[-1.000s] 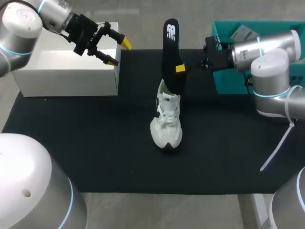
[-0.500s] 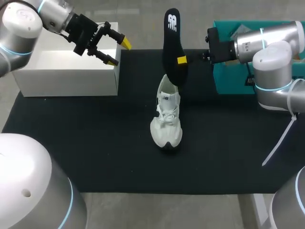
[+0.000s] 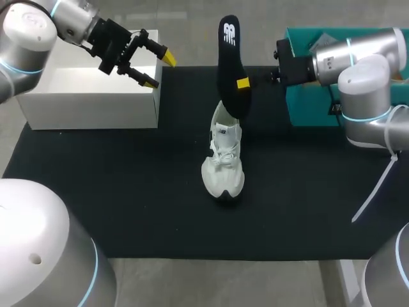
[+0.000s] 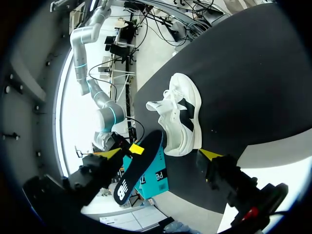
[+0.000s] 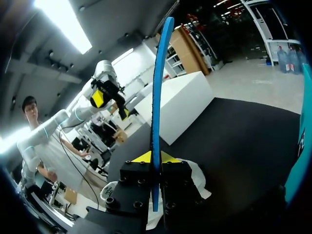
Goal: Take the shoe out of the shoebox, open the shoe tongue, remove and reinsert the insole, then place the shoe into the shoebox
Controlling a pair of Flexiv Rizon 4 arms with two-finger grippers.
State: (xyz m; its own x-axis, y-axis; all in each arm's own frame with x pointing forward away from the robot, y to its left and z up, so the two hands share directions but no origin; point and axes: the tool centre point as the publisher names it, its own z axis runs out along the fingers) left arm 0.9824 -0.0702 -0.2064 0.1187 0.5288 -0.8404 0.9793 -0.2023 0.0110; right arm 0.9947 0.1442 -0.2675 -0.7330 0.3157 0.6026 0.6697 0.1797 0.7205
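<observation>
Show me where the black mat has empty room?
The mat is bare between the white box and the shoe, between the shoe and the teal shoebox, and along the front. It is crowded above the shoe, where the right claw holds the insole.

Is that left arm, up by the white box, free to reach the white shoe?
Probably yes: the left gripper is open, with bare mat between it and the shoe. Only the shoe's opening is crowded, where the right gripper holds the insole.
</observation>
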